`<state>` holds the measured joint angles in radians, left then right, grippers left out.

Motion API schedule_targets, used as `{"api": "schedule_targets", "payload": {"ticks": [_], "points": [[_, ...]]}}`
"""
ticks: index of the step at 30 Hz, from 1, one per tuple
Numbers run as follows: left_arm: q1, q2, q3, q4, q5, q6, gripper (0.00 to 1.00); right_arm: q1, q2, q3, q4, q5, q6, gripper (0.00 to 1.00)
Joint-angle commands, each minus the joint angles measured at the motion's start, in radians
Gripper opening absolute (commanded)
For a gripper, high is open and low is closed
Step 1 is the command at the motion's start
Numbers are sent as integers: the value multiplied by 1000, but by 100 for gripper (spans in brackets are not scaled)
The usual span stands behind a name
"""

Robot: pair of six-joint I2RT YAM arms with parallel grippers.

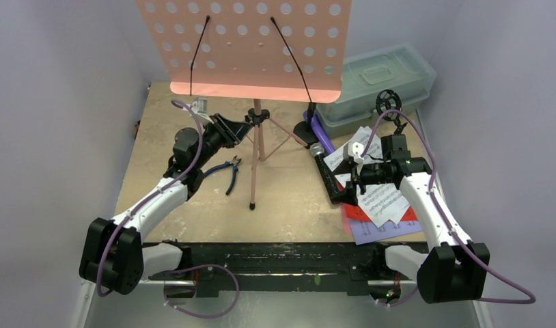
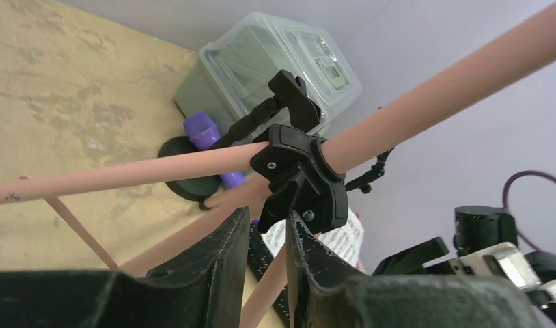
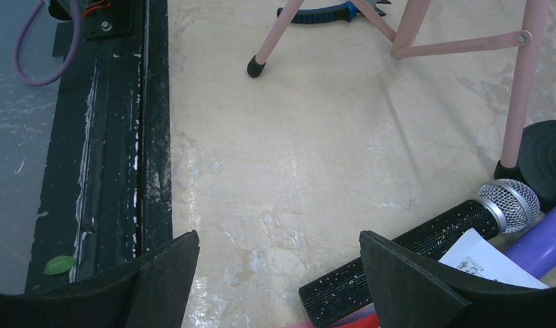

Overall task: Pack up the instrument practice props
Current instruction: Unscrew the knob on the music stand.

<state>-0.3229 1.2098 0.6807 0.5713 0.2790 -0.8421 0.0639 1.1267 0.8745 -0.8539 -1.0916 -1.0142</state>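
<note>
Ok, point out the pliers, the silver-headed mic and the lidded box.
blue-handled pliers (image 1: 229,182), top external view, on a blue handle.
black silver-headed mic (image 3: 509,199), right wrist view, on its mesh head.
lidded plastic box (image 2: 261,56), left wrist view, on its lid.

A worn, mottled tan worktop (image 1: 289,205) sits boxed in by plain, pale grey-lavender walls (image 1: 57,102) at the left, right and back. A scuffed black strip (image 1: 282,253) runs along its near edge, with a grey surface (image 1: 296,311) beyond that. The light is soft and even.
</note>
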Motion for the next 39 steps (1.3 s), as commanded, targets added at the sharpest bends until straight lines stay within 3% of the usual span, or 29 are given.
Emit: {"api": "schedule_targets", "payload": {"ticks": [1, 7, 11, 15, 20, 27, 39], "points": [[5, -23, 46, -34, -17, -198, 27, -6, 6, 18, -13, -21, -22, 91], [8, -55, 56, -42, -7, -272, 34, -6, 10, 18, -20, -21, -27, 91], [11, -85, 51, -77, 8, -199, 44, -6, 10, 18, -23, -21, -31, 91], [13, -110, 28, -77, 76, -76, 48, -5, 12, 21, -29, -23, -36, 91], [15, -141, 3, -80, 58, -5, 56, -5, 14, 22, -33, -24, -40, 91], [15, -101, 20, -60, -8, -111, 53, -6, 16, 22, -35, -24, -43, 91], [15, -37, 17, 45, -32, -274, 38, -5, 25, 28, -54, -27, -62, 91]]}}
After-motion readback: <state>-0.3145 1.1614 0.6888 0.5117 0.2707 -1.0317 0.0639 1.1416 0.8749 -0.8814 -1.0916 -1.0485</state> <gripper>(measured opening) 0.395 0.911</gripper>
